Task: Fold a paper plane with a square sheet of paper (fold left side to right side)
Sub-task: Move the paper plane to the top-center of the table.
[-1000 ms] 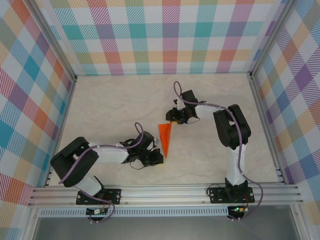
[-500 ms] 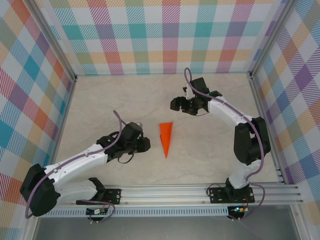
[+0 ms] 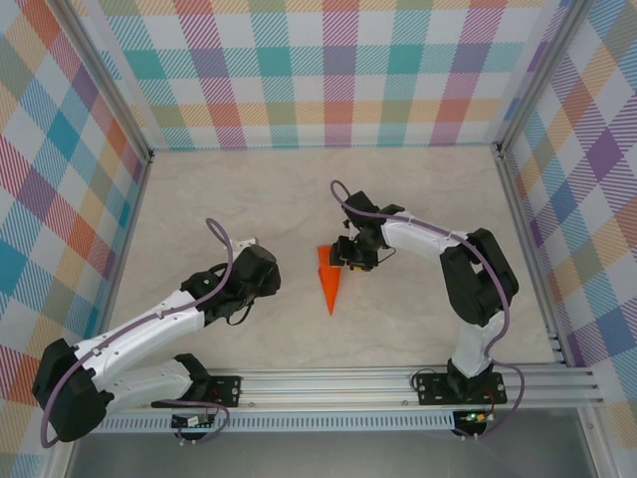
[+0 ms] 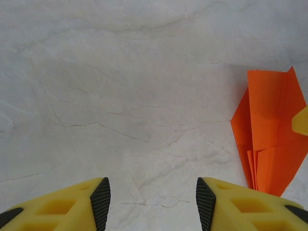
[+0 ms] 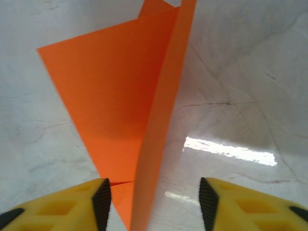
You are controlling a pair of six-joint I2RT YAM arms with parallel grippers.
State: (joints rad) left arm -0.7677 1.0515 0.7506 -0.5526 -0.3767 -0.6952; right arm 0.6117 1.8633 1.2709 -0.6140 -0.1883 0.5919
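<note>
An orange paper plane lies at the middle of the pale marble-patterned surface. Its broad end is turned away from the arm bases and its tip points back toward them, as seen from the overhead camera. The right gripper is down over the plane's broad end, on the plane's right side. The left gripper sits off to the plane's left, clear of the paper.

From the right wrist, the right gripper has its jaws apart. A raised strip of the paper plane stands on edge between them. The flat orange wing spreads away on the left of that strip, and bare surface lies on its right. The left finger sits at the edge of the paper. The right finger is well clear of the upright strip, so nothing is clamped.

From the left wrist, the left gripper is likewise open and holds nothing. Its two yellow fingers frame a stretch of veined surface. The paper plane lies beyond and to the right of them, with its layered folds showing near the tip. A yellow pad of the right gripper shows against the plane's right side.

Plaid walls in pastel checks enclose the surface behind and to both sides of the plane. An aluminium rail carrying both arm bases runs along the near edge, on the side the plane's tip points to.
</note>
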